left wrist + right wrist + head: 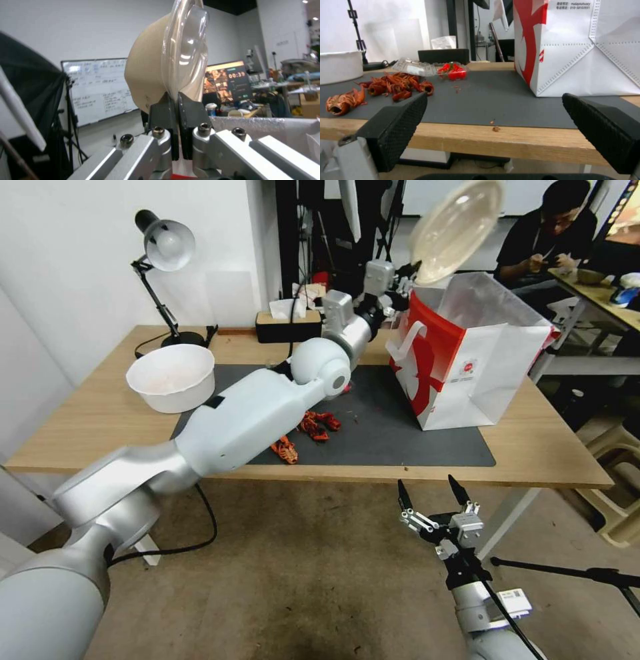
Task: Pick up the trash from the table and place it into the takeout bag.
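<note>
Left claw [408, 275] pinches a round beige lidded bowl [455, 230] above the white-and-red paper takeout bag [473, 370]; right claw [430, 492] hangs wide open, empty, below the bench [87, 420].

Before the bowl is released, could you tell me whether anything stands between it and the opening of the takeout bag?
Nothing visible does. The left gripper holds the round beige bowl by its rim, tilted on edge just above the open top of the takeout bag, with only air between them. The right gripper hangs open below the table's front edge.
</note>
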Controlling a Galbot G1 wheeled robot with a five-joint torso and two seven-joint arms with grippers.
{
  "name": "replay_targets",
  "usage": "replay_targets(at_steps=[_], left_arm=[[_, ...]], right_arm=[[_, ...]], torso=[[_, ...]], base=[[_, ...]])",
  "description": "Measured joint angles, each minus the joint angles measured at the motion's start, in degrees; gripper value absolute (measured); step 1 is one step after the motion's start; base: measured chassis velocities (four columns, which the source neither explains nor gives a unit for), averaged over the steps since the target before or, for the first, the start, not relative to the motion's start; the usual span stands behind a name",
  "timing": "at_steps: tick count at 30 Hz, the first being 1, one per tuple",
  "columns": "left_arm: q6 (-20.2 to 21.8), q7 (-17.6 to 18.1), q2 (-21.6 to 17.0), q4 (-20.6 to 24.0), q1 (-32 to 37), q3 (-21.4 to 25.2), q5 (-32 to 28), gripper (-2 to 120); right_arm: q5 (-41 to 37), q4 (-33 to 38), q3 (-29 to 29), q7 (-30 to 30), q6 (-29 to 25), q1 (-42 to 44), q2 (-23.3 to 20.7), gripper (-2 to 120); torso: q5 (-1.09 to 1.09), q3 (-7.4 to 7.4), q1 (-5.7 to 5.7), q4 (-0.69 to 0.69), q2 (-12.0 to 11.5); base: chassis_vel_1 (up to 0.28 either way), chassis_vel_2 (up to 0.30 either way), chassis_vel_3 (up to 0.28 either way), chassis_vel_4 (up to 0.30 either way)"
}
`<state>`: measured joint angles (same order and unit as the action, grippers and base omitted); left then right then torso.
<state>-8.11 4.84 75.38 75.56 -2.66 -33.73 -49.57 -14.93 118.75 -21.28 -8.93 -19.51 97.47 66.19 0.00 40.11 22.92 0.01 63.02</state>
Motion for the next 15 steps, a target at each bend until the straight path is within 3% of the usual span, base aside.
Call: replay_targets(at_steps=[7,15], left_arm=[[-2.13,-3.18,0.5,-3.14,-2.08,-2.77,3.03,0],[-2.26,-3.12,1.95,-4.38,-3.93,-3.9,3.68,0]], right_arm=[[-0.02,-0.21,0.18,0.02,-0.02,-0.32,-0.07,100],[-0.13,-0.15,0.08,0.02,-0.01,-0.43,-0.27,100]], torso=[[-0.01,-0.01,0.0,0.0,0.0],[0.0,-0.01,0.0,-0.02,0.0]], base=[[0.0,0.0,0.0,0.0],[0.0,0.0,0.0,0.0]])
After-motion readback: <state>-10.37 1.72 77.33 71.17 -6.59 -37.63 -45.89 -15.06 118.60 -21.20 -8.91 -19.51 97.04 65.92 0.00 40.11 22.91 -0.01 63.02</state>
